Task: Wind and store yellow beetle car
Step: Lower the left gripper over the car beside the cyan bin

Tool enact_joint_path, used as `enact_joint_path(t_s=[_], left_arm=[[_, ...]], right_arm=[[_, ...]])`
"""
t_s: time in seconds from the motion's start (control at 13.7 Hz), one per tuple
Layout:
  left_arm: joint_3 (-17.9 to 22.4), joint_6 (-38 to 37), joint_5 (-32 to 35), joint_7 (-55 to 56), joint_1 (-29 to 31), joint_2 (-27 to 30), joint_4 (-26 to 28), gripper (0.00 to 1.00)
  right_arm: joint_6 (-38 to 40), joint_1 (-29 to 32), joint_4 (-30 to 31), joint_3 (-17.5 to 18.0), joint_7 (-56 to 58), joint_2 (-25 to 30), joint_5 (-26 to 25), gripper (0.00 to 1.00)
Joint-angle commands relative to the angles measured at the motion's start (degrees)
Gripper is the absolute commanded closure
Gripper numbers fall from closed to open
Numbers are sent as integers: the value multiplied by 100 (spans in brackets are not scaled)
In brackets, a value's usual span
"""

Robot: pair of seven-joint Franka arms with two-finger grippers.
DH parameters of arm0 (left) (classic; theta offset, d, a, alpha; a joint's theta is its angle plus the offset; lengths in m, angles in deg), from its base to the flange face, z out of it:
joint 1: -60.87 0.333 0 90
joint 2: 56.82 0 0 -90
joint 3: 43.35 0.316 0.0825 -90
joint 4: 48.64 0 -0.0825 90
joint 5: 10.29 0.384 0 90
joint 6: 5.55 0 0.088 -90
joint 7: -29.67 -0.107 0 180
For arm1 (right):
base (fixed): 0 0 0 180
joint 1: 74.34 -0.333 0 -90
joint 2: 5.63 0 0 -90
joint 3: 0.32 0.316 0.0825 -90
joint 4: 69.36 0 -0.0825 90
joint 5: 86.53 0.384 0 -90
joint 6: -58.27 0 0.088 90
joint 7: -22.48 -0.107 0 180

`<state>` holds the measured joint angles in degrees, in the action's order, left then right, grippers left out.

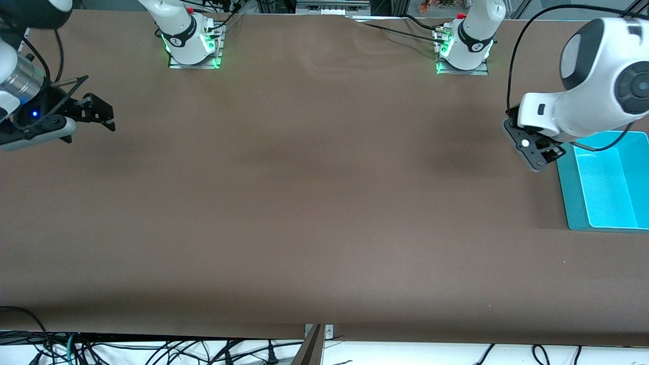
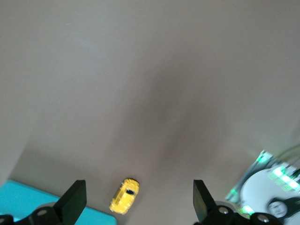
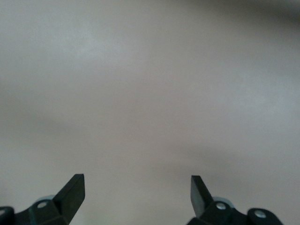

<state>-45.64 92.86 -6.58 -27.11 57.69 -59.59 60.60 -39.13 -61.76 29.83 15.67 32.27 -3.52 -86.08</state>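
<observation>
Basically nothing of the task is done yet, judging by how things lie. The yellow beetle car (image 2: 124,195) is sat on the brown desk (image 1: 314,203), just beside the turquoise bin (image 1: 573,203), and it is only caught by the left wrist view; in the front view it is hidden under the left arm. No winding and no storing can be seen, and the bin's visible part is bare, so pretty much the whole job is left: the car has to be picked up, wound, then dropped into the bin.

The left gripper (image 2: 138,199) is hung in the air over the desk next to the bin, with the car seen between its two black fingers (image 2: 75,199) from above. The jaws are spread wide, nothing is gripped and nothing is touched.

The right gripper (image 3: 137,192) is parked well apart from the bin, over the desk at the right arm's end, where that arm waits. It's fully released too, with only bare desk seen between the fingers.
</observation>
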Motion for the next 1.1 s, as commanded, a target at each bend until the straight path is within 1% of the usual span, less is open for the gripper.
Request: enact_joint_path(t_s=[0.0, 0.15, 0.37, 0.58, 0.66, 0.88, 1.02], left_arm=[[1, 887, 121, -1314, 281, 488, 1271, 0], [1, 1651, 121, -2193, 527, 637, 1948, 0], [1, 2372, 130, -3021, 861, 655, 2538, 0], [10, 3391, 130, -3943, 1396, 620, 3188, 0], [18, 3664, 121, -4172, 1590, 603, 3364, 0], [36, 3904, 121, -4805, 2091, 454, 3550, 0], [62, 4306, 121, -5245, 2417, 313, 3752, 0]], right_arm=[[186, -37, 48, -52, -846, 193, 139, 0], [256, -28, 22, -69, -900, 220, 139, 0], [406, -28, -145, -61, -918, 167, 148, 0], [494, -28, -163, -69, -909, 185, 148, 0], [555, -28, -180, -87, -909, 185, 148, 0], [591, -28, -233, -104, -865, 167, 140, 0], [626, -37, -251, -96, -839, 167, 96, 0]])
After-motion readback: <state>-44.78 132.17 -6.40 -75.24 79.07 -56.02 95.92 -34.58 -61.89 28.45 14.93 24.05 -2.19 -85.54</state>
